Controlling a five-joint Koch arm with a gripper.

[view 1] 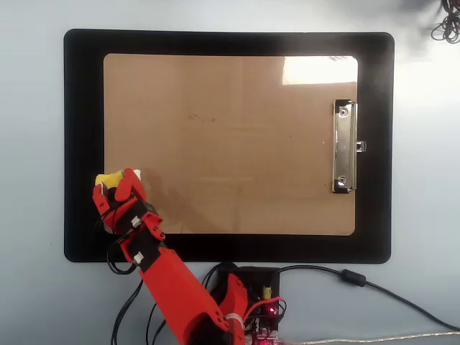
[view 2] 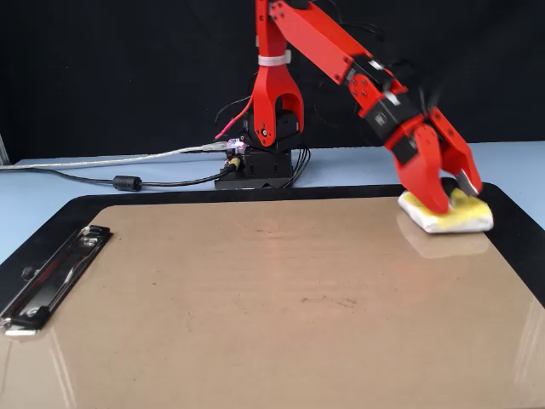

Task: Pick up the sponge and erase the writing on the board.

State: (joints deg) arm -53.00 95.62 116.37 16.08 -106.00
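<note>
One sponge (view 2: 449, 214) on one board (view 2: 255, 307), one claw (view 2: 454, 194) open over it

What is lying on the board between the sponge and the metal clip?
Nothing; the overhead view shows only bare board between the sponge and the metal clip.

Tan clipboard (view 1: 230, 144) lying on a black mat (view 1: 83, 144) over a pale blue tabletop (view 1: 32, 144), silver clip (view 1: 344, 146) at its right end, red arm's fingers (view 1: 122, 194) over a yellow sponge (view 1: 111, 178) at the clipboard's near-left edge, cable (view 1: 374, 290) trailing right.
</note>
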